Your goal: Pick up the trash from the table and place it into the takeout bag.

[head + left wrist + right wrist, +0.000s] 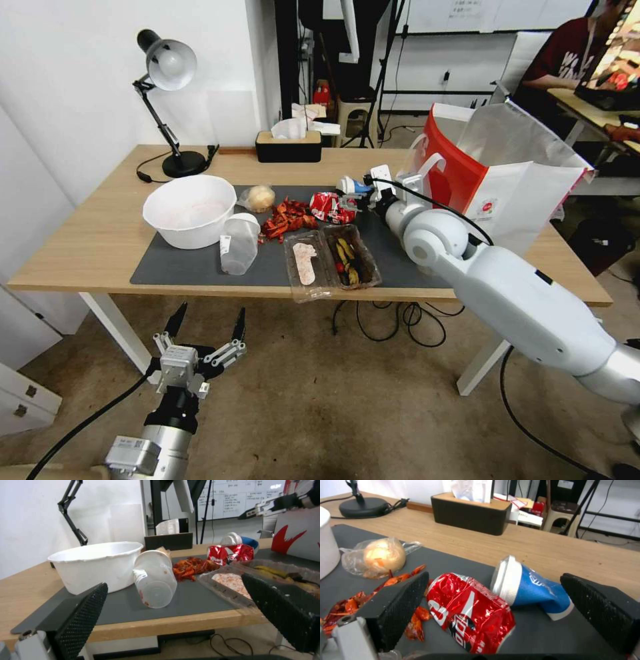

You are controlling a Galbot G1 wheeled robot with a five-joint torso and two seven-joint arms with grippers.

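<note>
On the table (87,240) with its dark grey mat (173,270) lies the trash: a white round bowl (189,210), a tipped clear plastic cup (238,245), a plastic-wrapped ball (259,197), red shell scraps (287,219), a crumpled red soda can, a blue-and-white cup (352,185) and a clear tray of leftovers (331,260). My right gripper (495,578) hangs open just above the red soda can and the blue-and-white cup (533,590), fingers either side of both. The left gripper (210,312) is open in front of the table's front edge. The takeout bag (513,180) stands open at the right.
A black desk lamp (170,73) and a black tissue box (288,147) stand along the table's far edge. Cables hang under the table (393,327). A white cabinet (27,393) sits on the floor at the left. A person sits at another desk behind the bag.
</note>
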